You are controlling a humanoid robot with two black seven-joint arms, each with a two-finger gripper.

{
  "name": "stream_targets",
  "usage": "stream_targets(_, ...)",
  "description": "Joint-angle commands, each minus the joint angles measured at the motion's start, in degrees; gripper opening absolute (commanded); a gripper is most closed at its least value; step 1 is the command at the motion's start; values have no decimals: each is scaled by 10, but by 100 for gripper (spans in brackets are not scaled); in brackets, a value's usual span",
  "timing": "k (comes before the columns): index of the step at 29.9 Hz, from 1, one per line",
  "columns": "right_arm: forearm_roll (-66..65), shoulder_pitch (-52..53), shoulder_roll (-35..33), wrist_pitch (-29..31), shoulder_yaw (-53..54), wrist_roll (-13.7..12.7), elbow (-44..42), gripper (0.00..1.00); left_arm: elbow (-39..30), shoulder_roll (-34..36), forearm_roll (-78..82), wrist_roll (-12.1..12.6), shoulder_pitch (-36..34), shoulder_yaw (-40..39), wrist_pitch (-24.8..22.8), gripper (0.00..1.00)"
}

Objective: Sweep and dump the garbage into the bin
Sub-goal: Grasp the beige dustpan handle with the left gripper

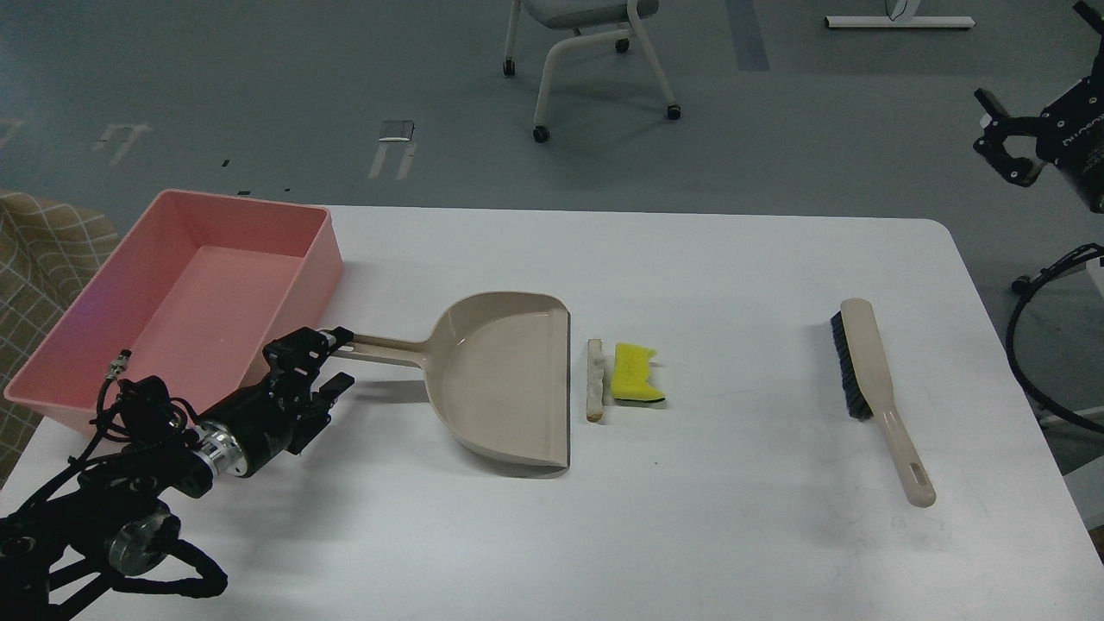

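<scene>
The garbage lies mid-table: a white bread slice (594, 379) seen on edge, and a yellow sponge chunk (636, 373) just right of it. Both lie just off the open lip of the beige dustpan (509, 379). The pink bin (321, 259) stands at the table's left, empty. My left gripper (336, 357) is open, low over the table at the tip of the dustpan's handle (388, 349), one finger on each side of it. My right gripper (996, 138) is open and empty, high off the table's far right corner.
A beige brush (873, 375) with black bristles lies at the table's right. A wheeled chair (595, 52) stands on the floor beyond the table. A beige checked thing (43, 250) sits left of the bin.
</scene>
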Motion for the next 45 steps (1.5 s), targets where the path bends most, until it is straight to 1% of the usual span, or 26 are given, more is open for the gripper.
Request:
stream_targets(1, 0, 0, 0, 0, 1, 0, 0, 100, 1, -4, 0, -1, -9, -3, 1, 71)
stream_targets(12, 0, -6, -8, 0, 9, 0, 0, 100, -7, -6, 0, -1, -18, -1, 2, 71)
stream_targets(15, 0, -6, -9, 0, 9, 0, 0, 100, -22, -18, 1, 0, -15, -1, 2, 71)
stream_targets(17, 0, -8, -11, 0, 9, 0, 0, 100, -41, -12, 0, 0, -12, 0, 4, 71)
stream_targets(26, 0, -8, -11, 0, 10, 0, 0, 100, -67, 5, 1, 4, -12, 1, 5, 72)
stream_targets(32, 0, -11, -12, 0, 10, 0, -1, 100, -61, 3, 1, 4, -12, 4, 7, 72)
stream_targets(39, 0, -14, -12, 0, 12, 0, 0, 100, -26, -4, 0, 8, -17, 5, 8, 72)
stream_targets(45, 0, -14, -11, 0, 11, 0, 0, 100, -24, -5, 1, 6, -22, 5, 11, 72)
